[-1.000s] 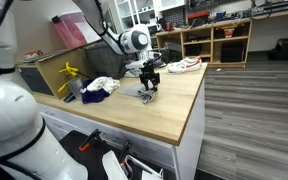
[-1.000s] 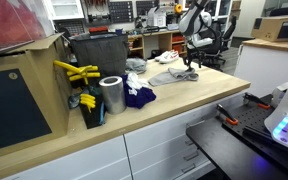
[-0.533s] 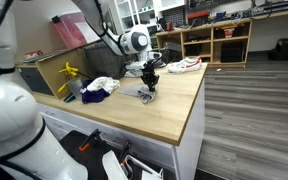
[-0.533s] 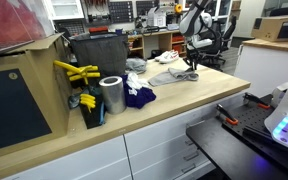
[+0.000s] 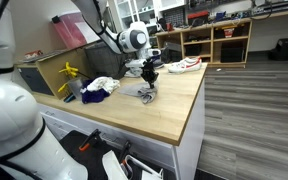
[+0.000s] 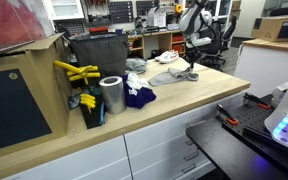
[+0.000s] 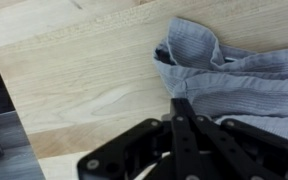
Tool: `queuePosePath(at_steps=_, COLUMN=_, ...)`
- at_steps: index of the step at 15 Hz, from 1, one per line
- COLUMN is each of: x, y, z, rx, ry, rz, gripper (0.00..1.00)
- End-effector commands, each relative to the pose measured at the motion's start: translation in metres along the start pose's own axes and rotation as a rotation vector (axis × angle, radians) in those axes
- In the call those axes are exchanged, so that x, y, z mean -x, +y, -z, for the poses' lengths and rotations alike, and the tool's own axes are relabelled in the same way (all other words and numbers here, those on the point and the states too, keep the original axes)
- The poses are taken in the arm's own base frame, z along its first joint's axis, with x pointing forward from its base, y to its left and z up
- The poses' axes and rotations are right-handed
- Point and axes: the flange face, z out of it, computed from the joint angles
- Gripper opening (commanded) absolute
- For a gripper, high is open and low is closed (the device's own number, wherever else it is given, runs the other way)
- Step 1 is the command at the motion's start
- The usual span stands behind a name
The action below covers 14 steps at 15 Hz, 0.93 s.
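Low in the middle of the wrist view, the gripper (image 7: pixel 180 103) comes in from the bottom edge with its two dark fingers pressed flat together and no gap between them. Their tips rest on the near edge of the grey cloth (image 7: pixel 234 85), which lies crumpled across the upper right of that frame on the pale wooden table top (image 7: pixel 74 70). Whether a fold of the fabric is actually caught between the fingers cannot be told from here (the tips hide that spot).

In both exterior views the gripper (image 5: pixel 149 88) (image 6: pixel 191 68) points straight down at the cloth (image 5: pixel 139 94) (image 6: pixel 179 76), a little right of the middle of each frame. Left of it in an exterior view lie a white cloth (image 5: pixel 102 84) and a dark blue cloth (image 5: pixel 94 96). A metal can (image 6: pixel 111 95) and a yellow tool (image 6: pixel 76 72) sit at the left of the table in an exterior view, well apart from the grey cloth.
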Motion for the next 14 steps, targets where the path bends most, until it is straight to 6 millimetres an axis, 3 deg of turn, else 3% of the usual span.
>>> queuePosePath(at_steps=1, x=0.014, y=0.010, z=0.014, rx=0.001, ry=0.018, rz=0.021, gripper=0.00)
queuePosePath(at_steps=9, x=0.015, y=0.075, z=0.040, rx=0.140, ry=0.061, rz=-0.009, gripper=0.00)
queuePosePath(at_steps=14, x=0.010, y=0.089, z=0.061, rx=0.204, ry=0.119, rz=0.036, gripper=0.00)
